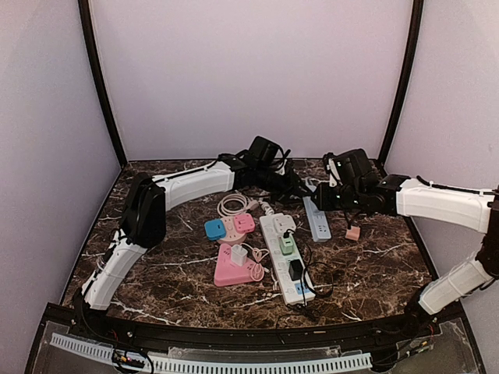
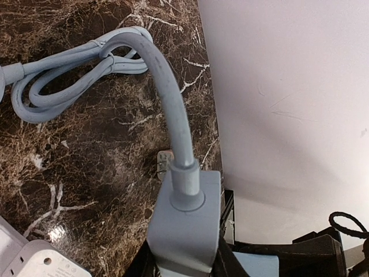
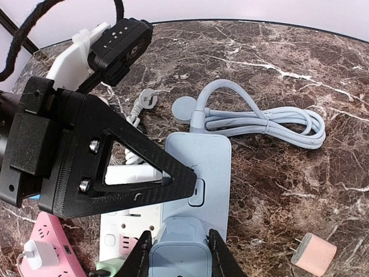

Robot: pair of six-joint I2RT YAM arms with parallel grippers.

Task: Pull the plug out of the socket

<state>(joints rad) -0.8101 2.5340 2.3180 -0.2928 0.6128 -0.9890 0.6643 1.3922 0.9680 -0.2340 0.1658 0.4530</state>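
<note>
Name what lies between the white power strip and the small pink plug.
The pale blue power strip, between the white strip and the pink plug; the top view shows it.

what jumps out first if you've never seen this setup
The right gripper and left gripper meet at the far middle of the marble table, over a light blue power strip. The right is shut on a light blue plug toward the strip's far end, and the left grips the strip's body. Nearer the bases lie a white power strip and a pink power strip, both with plugs in them.
</note>
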